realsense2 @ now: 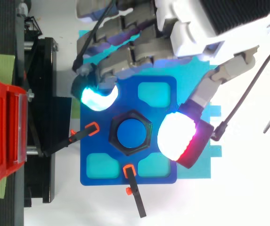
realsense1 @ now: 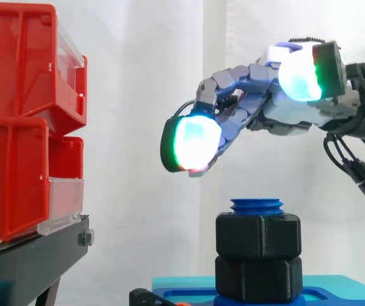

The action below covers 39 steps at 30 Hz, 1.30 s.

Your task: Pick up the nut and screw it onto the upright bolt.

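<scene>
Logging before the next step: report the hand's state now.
Hand: open, holding nothing, fingers spread above the black nut on the blue bolt.

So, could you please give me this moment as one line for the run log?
hand: open, empty, above bolt | bolt: upright, blue tip exposed | upper nut: on bolt, atop lower nut
</scene>
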Each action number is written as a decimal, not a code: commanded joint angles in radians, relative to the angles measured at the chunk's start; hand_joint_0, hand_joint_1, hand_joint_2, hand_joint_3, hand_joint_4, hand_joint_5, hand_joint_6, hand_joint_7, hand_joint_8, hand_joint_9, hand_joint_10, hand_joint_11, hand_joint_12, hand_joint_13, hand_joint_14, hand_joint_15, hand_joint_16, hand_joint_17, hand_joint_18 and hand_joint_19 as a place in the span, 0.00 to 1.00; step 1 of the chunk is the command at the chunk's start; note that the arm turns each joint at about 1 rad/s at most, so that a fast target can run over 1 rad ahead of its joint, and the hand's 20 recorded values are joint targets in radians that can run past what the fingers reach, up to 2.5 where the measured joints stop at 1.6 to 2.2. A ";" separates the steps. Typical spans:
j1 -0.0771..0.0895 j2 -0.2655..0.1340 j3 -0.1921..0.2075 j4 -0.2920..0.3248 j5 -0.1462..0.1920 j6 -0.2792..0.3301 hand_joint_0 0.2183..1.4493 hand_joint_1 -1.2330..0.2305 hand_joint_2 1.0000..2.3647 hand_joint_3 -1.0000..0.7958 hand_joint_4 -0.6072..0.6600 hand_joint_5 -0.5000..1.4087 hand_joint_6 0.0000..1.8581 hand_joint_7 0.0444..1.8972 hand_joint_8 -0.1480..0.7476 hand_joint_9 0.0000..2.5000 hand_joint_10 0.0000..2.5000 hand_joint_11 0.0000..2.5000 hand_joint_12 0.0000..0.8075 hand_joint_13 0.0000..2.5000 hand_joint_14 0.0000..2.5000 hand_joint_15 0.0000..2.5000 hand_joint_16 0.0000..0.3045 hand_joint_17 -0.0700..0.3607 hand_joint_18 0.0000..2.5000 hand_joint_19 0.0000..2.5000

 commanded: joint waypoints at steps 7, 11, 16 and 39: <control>0.021 -0.001 -0.076 0.109 0.025 0.034 0.20 0.66 0.00 0.28 0.59 0.19 0.27 0.32 0.41 0.24 0.00 0.00 0.44 0.13 0.00 0.00 0.15 0.40 0.00 0.01; 0.030 -0.001 -0.077 0.081 0.039 0.033 0.20 0.66 0.00 0.28 0.59 0.19 0.27 0.32 0.41 0.23 0.00 0.00 0.44 0.12 0.00 0.00 0.15 0.40 0.00 0.00; 0.036 -0.001 -0.077 0.060 0.044 0.025 0.20 0.67 0.00 0.28 0.59 0.18 0.27 0.31 0.41 0.22 0.00 0.00 0.45 0.12 0.00 0.00 0.15 0.41 0.00 0.01; 0.047 -0.001 -0.133 0.116 0.053 0.031 0.21 0.71 0.00 0.28 0.63 0.21 0.27 0.38 0.43 0.25 0.00 0.00 0.44 0.14 0.00 0.00 0.15 0.40 0.00 0.01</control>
